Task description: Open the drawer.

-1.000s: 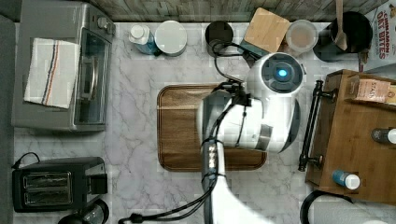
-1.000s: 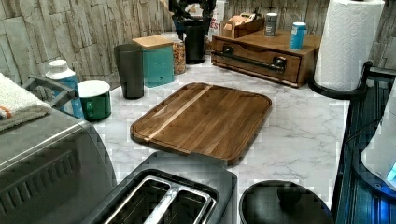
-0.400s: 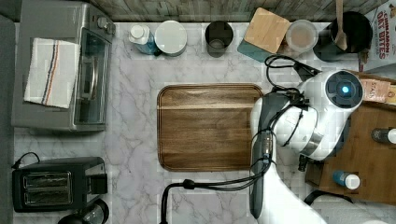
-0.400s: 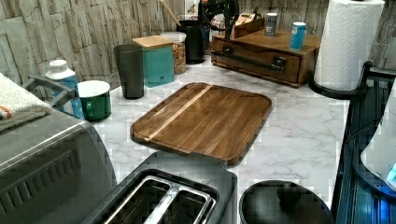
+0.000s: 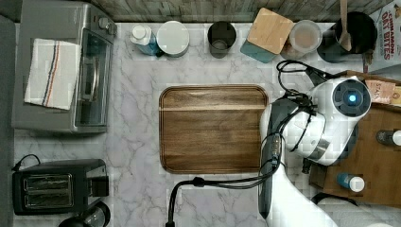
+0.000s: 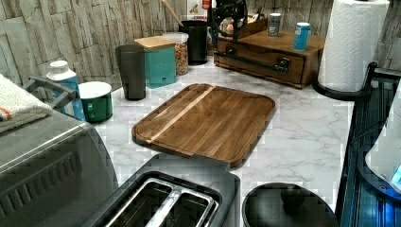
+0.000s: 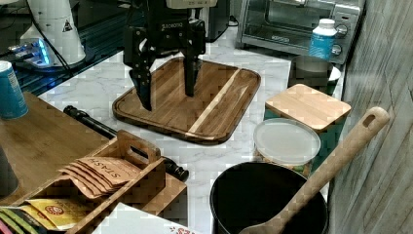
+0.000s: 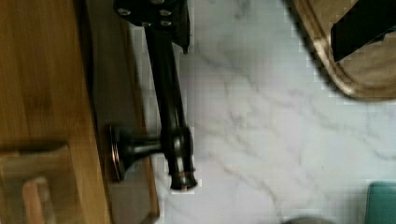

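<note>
We see the hand (image 7: pixel 168 100) with its fingers spread wide, gripping nothing, poised above the black bar handle (image 7: pixel 97 125) of the drawer (image 6: pixel 262 60). The drawer sits shut in its wooden cabinet (image 5: pixel 373 165) (at the top view's right), beside the cutting board (image 5: pixel 213 128) on the marble table (image 5: pixel 137 142).

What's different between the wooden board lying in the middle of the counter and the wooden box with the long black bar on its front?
The cutting board is a flat slab with rounded corners lying on the marble; the drawer cabinet is a raised box. The board has a pale stripe and carries nothing, while bottles stand on the cabinet. Its shut drawer has a black bar handle; the board has none. Both are brown wood.
</note>
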